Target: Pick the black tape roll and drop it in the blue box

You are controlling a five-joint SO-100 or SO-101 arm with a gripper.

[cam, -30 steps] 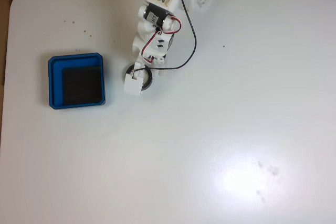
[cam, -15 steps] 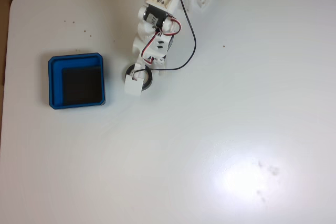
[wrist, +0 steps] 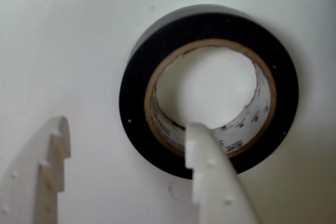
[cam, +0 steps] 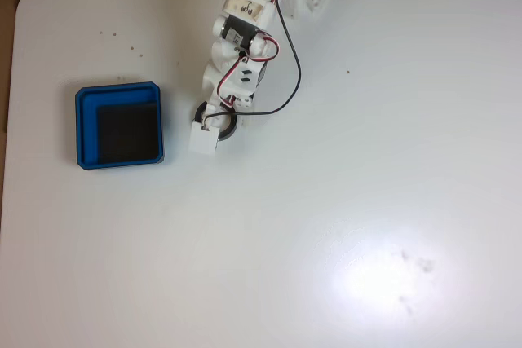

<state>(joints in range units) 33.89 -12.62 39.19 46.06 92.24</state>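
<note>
Arm bent down over flat black tape roll (wrist: pixel 208 90) on white tabletop (cam: pixel 342 201).
Released white gripper (wrist: pixel 128 135) jaws straddle its left rim, one finger inside the core.

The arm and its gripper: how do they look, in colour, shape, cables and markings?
The arm is white plastic with black motor blocks, red and black cables looping along it, and a pale label with dark marks. The gripper has two white fingers: flat, slightly rough, with small dimples; both have a stepped, notched edge.

One tape roll, one box, one robot arm on a white table (cam: pixel 342 201).
Counted: a single black tape roll (wrist: pixel 210 30), a single blue box (cam: pixel 119 125), one arm with one two-fingered gripper (wrist: pixel 126 153).
</note>
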